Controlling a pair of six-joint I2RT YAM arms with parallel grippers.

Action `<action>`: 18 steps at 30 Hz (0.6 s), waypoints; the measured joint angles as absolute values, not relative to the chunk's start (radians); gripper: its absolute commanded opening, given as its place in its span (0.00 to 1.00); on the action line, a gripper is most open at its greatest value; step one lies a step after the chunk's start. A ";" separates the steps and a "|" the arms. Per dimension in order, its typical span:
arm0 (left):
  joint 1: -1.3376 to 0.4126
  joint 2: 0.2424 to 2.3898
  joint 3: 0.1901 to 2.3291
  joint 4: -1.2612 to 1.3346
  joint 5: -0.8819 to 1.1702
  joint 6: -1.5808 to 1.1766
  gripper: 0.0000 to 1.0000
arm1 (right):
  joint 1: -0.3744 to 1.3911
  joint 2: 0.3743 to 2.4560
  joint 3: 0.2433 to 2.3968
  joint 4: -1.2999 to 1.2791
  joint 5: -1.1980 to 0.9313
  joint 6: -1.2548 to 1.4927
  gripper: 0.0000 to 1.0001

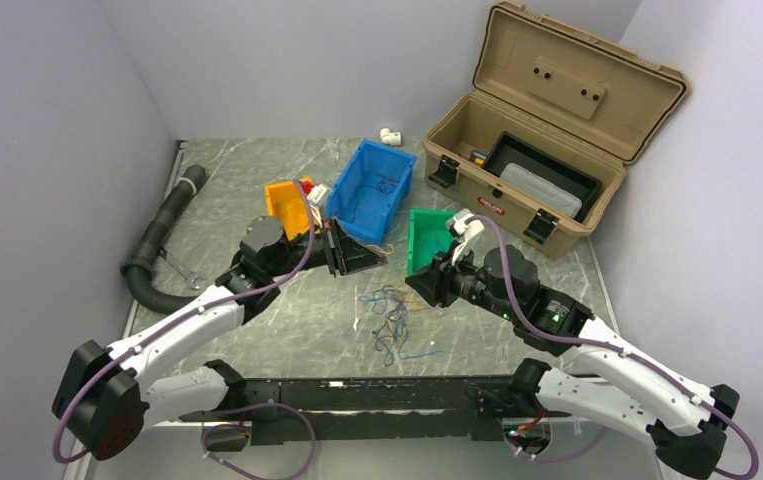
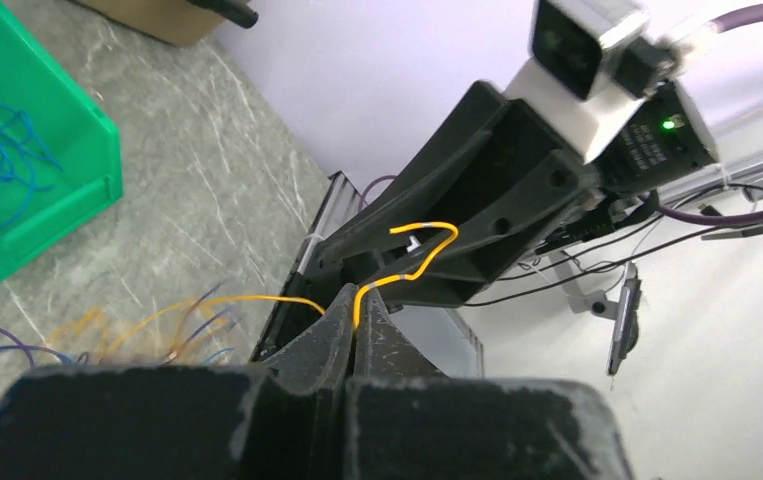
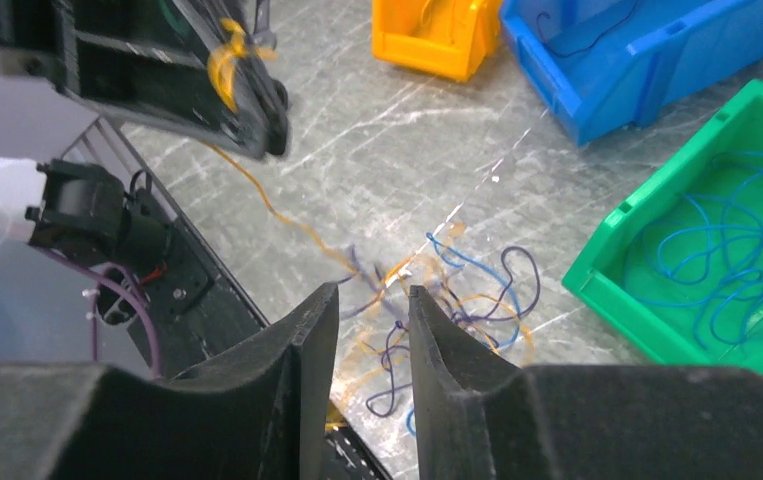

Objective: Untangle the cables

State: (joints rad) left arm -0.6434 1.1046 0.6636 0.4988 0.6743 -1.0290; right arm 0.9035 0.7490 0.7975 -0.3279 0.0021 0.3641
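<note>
My left gripper (image 2: 357,295) is shut on a yellow-orange cable (image 2: 425,228). One end curls up past the tips. The rest trails down toward the tangled cables (image 1: 392,320) on the table, a loose heap of blue, purple and orange wires (image 3: 457,300). In the top view the left gripper (image 1: 377,257) hangs above and left of the heap. My right gripper (image 3: 372,295) is open with nothing between its fingers, high over the heap's far side, facing the left gripper (image 3: 227,60). More blue cables (image 3: 727,250) lie in the green bin (image 3: 597,262).
Behind the heap stand a blue bin (image 1: 342,195), an orange bin (image 1: 282,205) and the green bin (image 1: 419,250). An open tan toolbox (image 1: 547,130) fills the back right. A black corrugated hose (image 1: 157,240) and a wrench (image 1: 185,270) lie at the left.
</note>
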 measured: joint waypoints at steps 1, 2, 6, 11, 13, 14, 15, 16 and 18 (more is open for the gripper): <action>-0.643 1.090 0.676 0.469 0.668 -1.005 0.00 | 0.904 0.746 0.785 -0.324 -0.006 0.359 0.12; -0.643 1.077 0.688 0.441 0.665 -0.982 0.00 | 0.904 0.743 0.771 -0.318 -0.014 0.355 0.01; -0.643 1.055 0.732 0.372 0.672 -0.919 0.00 | 0.904 0.719 0.710 -0.286 -0.064 0.347 0.00; -0.643 1.060 0.739 0.322 0.692 -0.884 0.00 | 0.904 0.699 0.673 -0.249 -0.130 0.346 0.35; -0.643 1.060 0.739 0.300 0.693 -0.874 0.00 | 0.904 0.699 0.667 -0.236 -0.142 0.342 0.43; -0.643 1.060 0.739 0.290 0.693 -0.870 0.00 | 0.904 0.699 0.664 -0.230 -0.147 0.340 0.46; -0.643 1.060 0.739 0.282 0.693 -0.866 0.00 | 0.904 0.699 0.660 -0.225 -0.155 0.337 0.48; -0.643 1.060 0.739 0.276 0.693 -0.861 0.00 | 0.904 0.701 0.656 -0.222 -0.163 0.336 0.49; -0.643 1.060 0.740 0.264 0.695 -0.857 0.00 | 0.904 0.707 0.649 -0.215 -0.180 0.332 0.50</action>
